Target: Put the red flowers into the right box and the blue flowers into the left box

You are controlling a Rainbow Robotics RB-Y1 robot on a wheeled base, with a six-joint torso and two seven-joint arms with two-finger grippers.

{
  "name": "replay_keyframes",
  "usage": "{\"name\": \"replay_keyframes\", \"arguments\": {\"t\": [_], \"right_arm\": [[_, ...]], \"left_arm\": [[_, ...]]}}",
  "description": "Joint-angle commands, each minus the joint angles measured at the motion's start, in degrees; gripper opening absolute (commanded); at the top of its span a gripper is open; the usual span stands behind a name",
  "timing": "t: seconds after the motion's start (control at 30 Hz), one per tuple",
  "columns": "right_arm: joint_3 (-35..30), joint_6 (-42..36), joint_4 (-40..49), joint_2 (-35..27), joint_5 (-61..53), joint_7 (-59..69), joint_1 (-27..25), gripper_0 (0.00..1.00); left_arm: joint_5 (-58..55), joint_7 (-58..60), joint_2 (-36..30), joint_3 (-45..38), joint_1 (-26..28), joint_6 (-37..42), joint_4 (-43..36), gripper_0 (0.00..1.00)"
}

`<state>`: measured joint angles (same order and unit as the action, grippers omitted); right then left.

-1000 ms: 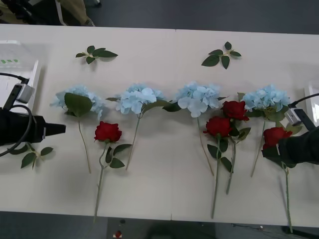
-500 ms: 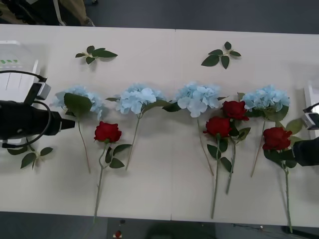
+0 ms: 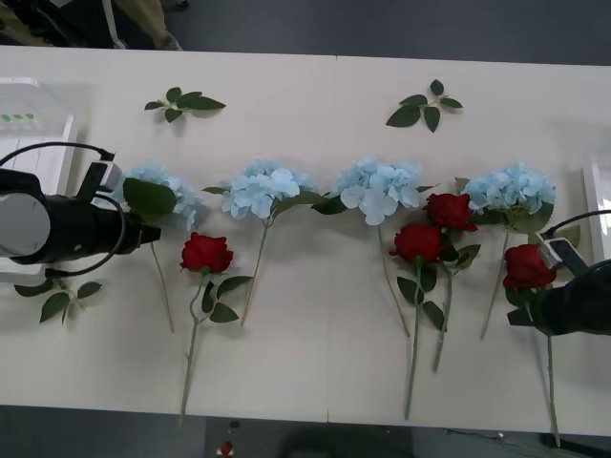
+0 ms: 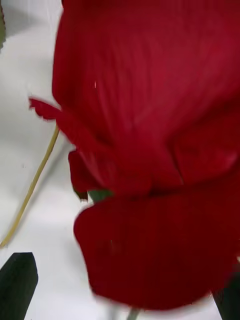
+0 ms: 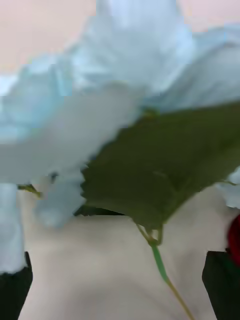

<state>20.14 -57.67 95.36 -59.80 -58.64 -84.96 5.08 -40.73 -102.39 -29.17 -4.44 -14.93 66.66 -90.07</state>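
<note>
Both hands are spread open: the left hand point(image 3: 153, 232) faces the leftmost blue flower point(image 3: 153, 194), the right hand point(image 3: 520, 315) the rightmost red rose point(image 3: 528, 266).

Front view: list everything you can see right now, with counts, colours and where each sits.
blue flowers: four, pale blue, in a row across the middle of the table.
red flowers: four, deep red, just nearer than the blue row; one toward the left, three at right.
loose leaf sprigs: four, green, two at the far side, one at the near left, one partly under the rightmost red flower.
left box: one, white, far left edge.
right box: one, white, rim at right edge.
left gripper: black fingers open, at the leftmost blue flower's stem.
right gripper: black fingers open, at the rightmost red flower.
</note>
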Motion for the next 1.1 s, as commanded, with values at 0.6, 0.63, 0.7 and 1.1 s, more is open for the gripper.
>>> {"name": "replay_keyframes", "arguments": {"t": [0.6, 0.63, 0.7, 1.1], "right_arm": [[3.4, 4.6, -3.9, -2.7, 0.2, 1.5, 4.5, 0.00], [2.6, 3.8, -3.1, -3.1, -1.3, 1.5, 4.6, 0.00], [0.4, 1.1, -1.6, -3.6, -4.3, 1.7, 4.6, 0.00], [-33.1, -25.3, 2.6, -0.1, -19.8, 3.2, 3.5, 0.00]], "left_arm": [[5.1, 0.7, 0.6, 7.5, -6.3, -9.5, 8.2, 0.07], [5.3, 0.7, 0.6, 7.6, -6.2, -9.5, 8.2, 0.02], [5.4, 0.7, 0.6, 7.6, -6.3, -9.5, 8.2, 0.01], [6.6, 0.5, 0.6, 7.3, -6.3, -9.5, 8.2, 0.00]]}}
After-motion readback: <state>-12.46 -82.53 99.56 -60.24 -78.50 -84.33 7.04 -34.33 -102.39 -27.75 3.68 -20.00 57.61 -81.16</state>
